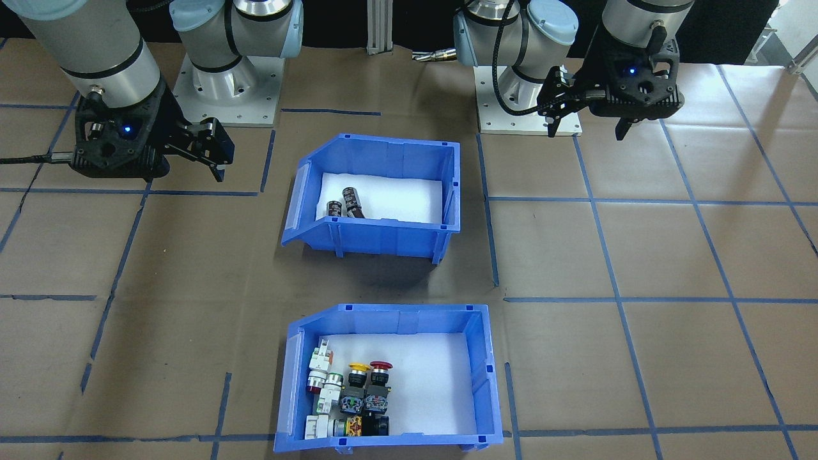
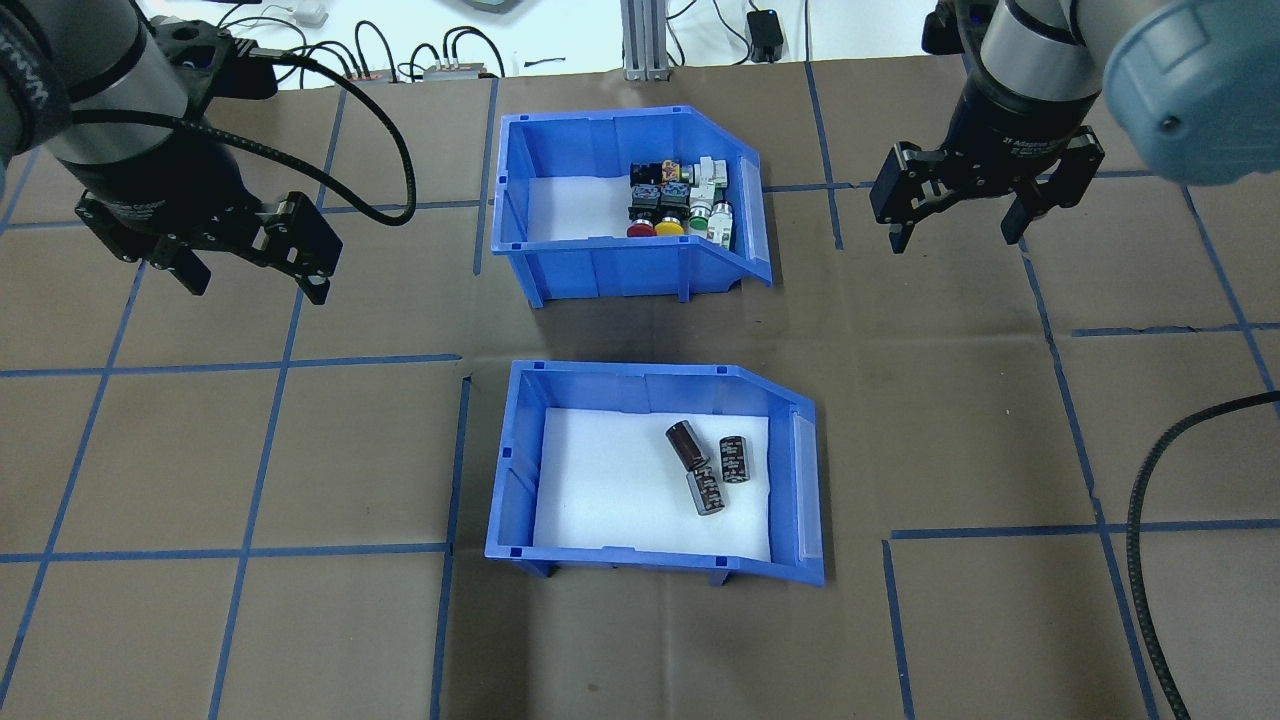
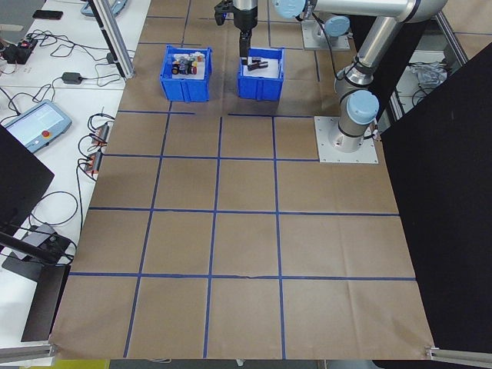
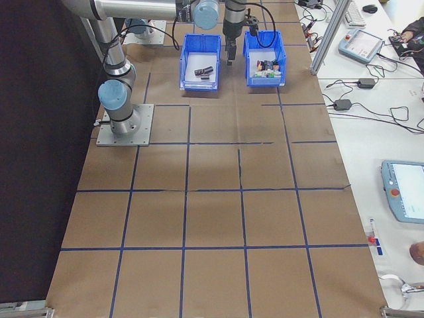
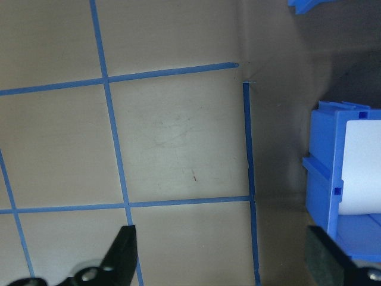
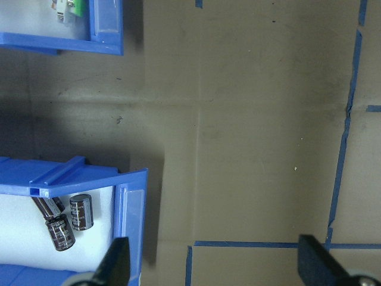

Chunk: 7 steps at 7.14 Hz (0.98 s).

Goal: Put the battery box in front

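Note:
The battery box (image 2: 640, 388) is a blue bin with a white liner and three dark cells (image 2: 708, 490), standing on the robot's side of the table. It also shows in the front-facing view (image 1: 377, 236). My left gripper (image 2: 257, 285) hangs open above the paper, left of and beyond the box, holding nothing. In the left wrist view, the left gripper (image 5: 223, 256) has the box's end wall (image 5: 333, 167) beside its right finger. My right gripper (image 2: 953, 236) is open and empty, off to the right. Its wrist view shows the box's cut-away end (image 6: 128, 220).
A matching blue bin (image 2: 600, 270) with coloured push-buttons and white switches stands just beyond the battery box, a narrow gap between them. Brown paper with blue tape lines covers the table. Cables and devices lie along the far edge (image 2: 440, 70).

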Each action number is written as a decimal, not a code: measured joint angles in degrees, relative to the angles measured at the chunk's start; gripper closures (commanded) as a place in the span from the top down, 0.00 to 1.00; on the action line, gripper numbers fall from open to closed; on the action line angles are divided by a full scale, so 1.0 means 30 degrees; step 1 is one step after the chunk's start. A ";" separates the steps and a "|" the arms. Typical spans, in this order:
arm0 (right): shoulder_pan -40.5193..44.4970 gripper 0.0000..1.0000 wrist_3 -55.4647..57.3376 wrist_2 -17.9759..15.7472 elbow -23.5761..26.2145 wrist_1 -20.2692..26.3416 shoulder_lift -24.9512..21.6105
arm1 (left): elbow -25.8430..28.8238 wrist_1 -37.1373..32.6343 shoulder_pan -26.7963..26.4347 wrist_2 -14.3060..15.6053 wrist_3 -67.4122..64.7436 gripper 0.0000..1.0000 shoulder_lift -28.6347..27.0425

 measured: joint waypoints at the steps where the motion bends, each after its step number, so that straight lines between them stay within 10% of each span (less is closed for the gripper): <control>1: 0.0006 1.00 -0.0002 0.0008 -0.0006 0.0011 -0.0001 | 0.0000 -0.0015 0.0000 -0.0005 -0.0001 1.00 -0.0026; 7: -0.0033 1.00 -0.0204 -0.0114 -0.0059 -0.0093 0.0059 | -0.0260 0.0245 0.0000 -0.0248 -0.0888 1.00 -0.0241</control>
